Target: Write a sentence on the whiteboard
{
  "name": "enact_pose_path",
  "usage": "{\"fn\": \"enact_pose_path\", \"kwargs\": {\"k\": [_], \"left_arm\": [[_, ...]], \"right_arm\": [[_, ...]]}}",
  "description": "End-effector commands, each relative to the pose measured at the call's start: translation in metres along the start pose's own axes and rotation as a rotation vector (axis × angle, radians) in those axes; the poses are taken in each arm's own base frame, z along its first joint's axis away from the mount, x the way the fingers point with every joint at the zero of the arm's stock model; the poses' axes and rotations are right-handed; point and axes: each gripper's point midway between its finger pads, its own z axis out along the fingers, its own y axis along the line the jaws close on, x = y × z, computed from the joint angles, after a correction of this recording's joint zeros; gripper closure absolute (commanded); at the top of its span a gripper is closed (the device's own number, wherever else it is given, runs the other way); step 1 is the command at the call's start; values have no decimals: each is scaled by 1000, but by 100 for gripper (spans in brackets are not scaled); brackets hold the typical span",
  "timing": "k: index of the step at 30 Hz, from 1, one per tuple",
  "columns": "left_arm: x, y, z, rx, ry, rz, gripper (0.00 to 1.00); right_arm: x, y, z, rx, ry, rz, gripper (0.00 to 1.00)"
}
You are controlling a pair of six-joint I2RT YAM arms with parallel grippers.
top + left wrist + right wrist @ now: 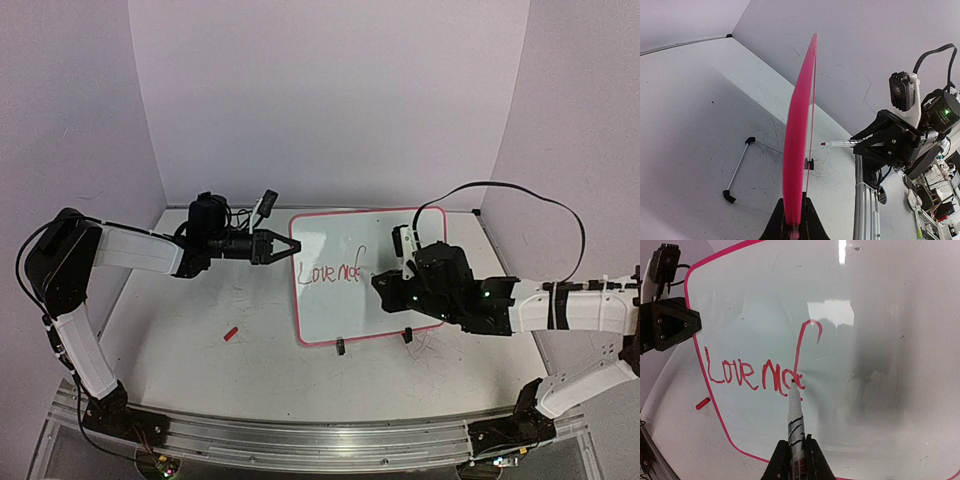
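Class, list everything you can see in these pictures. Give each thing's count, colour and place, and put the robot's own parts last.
whiteboard: one, white with pink-red rim, propped up mid-table
writing: one unfinished line, red, on the board's left part
stand feet: two showing, black, at the board's near edge
marker: one, white barrel, red tip, tip touching the end of the writing
small loose piece: one, red, on the table left of the board, perhaps a cap
table: one, white, under everything
left claw: one, black, shut on the board's left rim
right claw: one, black, shut on the marker
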Motion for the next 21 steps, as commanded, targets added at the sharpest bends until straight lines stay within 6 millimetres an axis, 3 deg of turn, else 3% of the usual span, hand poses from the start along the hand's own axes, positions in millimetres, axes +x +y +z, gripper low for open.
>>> {"fn": "enact_pose_path", "kwargs": {"k": [1,21], "left_arm": [[-1,10,-1,-52,-14,25,100],[-2,12,-3,-71,-21,21,98]], "right_arm": [[-21,2,1,31,-46,-14,100],[-24,6,7,31,-37,-55,100]]}}
